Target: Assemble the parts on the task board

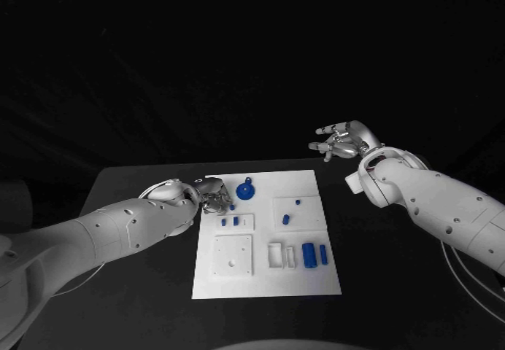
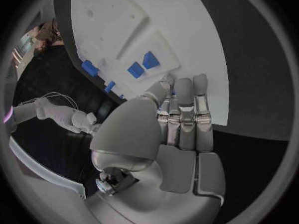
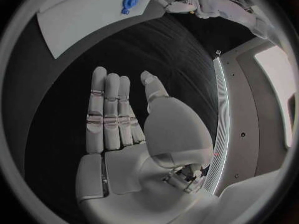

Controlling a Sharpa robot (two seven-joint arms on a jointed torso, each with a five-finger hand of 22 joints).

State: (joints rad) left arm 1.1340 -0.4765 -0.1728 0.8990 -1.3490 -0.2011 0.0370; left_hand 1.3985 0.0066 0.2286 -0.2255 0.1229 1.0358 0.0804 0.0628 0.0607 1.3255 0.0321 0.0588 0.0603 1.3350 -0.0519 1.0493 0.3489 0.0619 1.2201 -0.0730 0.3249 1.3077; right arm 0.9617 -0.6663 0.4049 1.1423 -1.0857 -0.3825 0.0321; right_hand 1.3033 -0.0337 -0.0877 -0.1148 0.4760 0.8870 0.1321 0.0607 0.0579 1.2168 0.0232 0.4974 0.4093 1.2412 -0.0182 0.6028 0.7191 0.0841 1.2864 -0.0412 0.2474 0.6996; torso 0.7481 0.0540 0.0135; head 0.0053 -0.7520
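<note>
A white rectangular task board [image 1: 268,277] lies at the centre of the black table [image 1: 137,189], its long sides running away from the robot. The left silver many-fingered hand [image 1: 211,197] sits at the board's far-left edge, at about ten o'clock from the board's middle, fingers stretched out side by side and flat over the white plate in the left wrist view [image 2: 181,129]; it holds nothing that the pictures show. Just beside its fingertips, at one o'clock from the hand, lies a round blue disc-shaped part with a small tab [image 1: 245,192]. Two small blue block parts [image 1: 230,221] rest in a shallow recess just at five o'clock from the hand (the left wrist view shows them close ahead of the fingers [image 2: 142,64]). A long blue bar-shaped part [image 1: 309,254] and a thinner blue strip [image 1: 323,253] stand at the board's right side, at about four o'clock from its middle, next to white slotted blocks [image 1: 281,254]. The right silver many-fingered hand [image 1: 343,142] hangs well apart from the board, at one o'clock past its far right corner, palm flat and fingers extended and empty [image 3: 115,124].
</note>
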